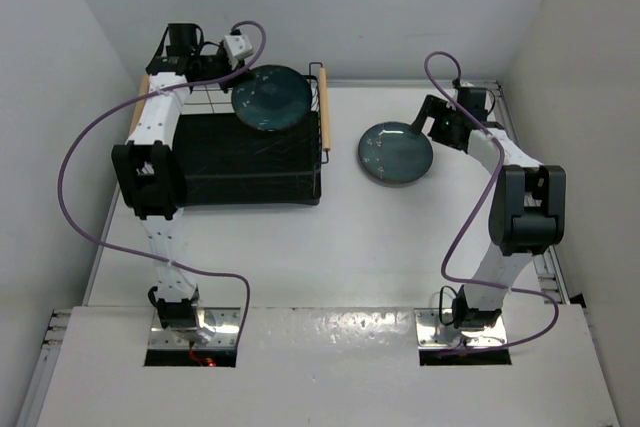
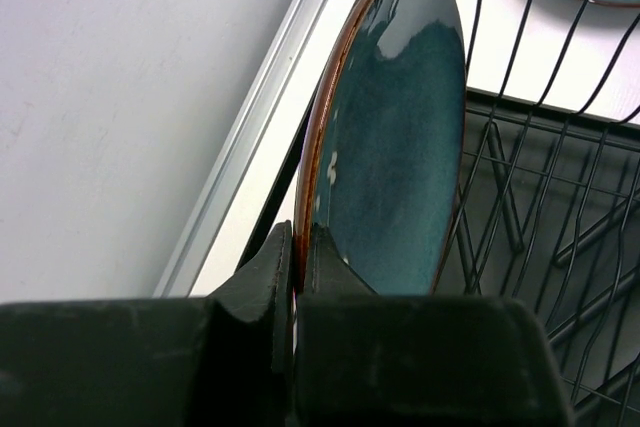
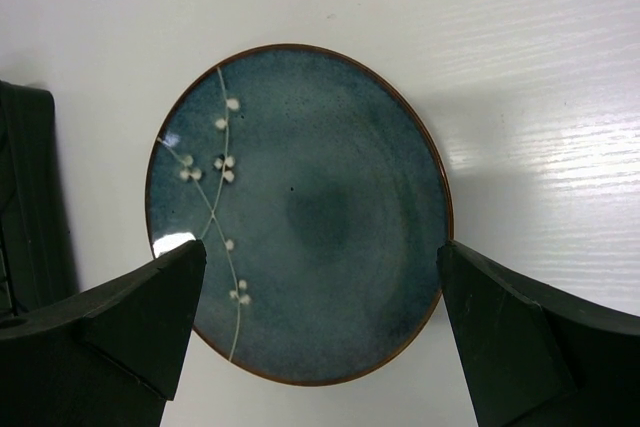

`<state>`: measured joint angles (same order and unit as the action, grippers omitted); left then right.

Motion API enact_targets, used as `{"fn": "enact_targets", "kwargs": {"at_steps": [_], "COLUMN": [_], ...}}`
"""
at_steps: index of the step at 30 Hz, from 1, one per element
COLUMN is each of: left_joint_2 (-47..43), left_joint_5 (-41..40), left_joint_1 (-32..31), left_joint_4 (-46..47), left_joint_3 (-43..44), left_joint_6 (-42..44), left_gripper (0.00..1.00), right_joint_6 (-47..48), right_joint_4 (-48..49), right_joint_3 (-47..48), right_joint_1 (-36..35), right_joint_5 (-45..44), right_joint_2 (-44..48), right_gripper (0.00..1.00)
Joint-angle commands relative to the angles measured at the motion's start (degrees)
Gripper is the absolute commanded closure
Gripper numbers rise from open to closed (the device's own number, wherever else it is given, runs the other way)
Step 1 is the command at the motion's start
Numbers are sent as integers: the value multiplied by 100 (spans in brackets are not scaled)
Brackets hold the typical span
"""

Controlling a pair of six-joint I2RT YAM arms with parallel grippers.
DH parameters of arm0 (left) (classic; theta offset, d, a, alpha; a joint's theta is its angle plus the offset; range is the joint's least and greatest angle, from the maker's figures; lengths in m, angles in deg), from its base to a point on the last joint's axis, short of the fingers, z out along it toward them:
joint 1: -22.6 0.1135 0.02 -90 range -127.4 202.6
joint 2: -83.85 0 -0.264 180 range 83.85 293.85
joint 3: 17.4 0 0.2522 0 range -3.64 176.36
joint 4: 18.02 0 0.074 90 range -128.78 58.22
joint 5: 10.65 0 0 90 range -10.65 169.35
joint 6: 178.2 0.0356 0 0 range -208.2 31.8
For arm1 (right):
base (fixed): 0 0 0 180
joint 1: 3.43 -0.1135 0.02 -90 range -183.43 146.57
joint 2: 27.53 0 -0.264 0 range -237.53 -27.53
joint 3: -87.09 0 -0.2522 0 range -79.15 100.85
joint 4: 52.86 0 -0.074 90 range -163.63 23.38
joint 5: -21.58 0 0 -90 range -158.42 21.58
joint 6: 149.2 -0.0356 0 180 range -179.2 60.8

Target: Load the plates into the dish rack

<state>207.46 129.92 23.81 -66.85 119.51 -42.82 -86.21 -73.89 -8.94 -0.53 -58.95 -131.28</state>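
Two grippers show. The left gripper (image 2: 295, 252) pinches one plate (image 1: 272, 99) by its rim. That plate stands on edge over the dish rack (image 1: 250, 169), upper left. The right gripper (image 3: 320, 277) hangs wide open above the other plate (image 1: 396, 153), which lies flat on the table (image 1: 350, 247), right of middle.

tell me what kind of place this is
Probably a robot test cell, not a kitchen: bare white walls box in a white table, a left arm and right arm are bolted at its near edge, and the props are a dish rack, a held plate and a loose plate.
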Motion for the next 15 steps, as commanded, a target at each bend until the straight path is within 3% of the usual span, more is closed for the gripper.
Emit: {"fn": "enact_targets", "kwargs": {"at_steps": [1,6,15], "left_joint_2": [-478,-531,-531], "left_joint_5": [296,243,332], "left_joint_1": [-7,-7,-7], "left_joint_4": [448,325,-132], "left_joint_3": [-81,-353,-406], "left_joint_6": [322,506,814], "left_gripper": [100,98,67], "right_joint_6": [-7,-7,2], "right_joint_4": [270,279,279], "right_joint_3": [1,27,36], "right_joint_1": [36,27,44], "right_joint_5": [46,54,46], "right_joint_2": [214,179,170], "right_gripper": [1,1,1]}}
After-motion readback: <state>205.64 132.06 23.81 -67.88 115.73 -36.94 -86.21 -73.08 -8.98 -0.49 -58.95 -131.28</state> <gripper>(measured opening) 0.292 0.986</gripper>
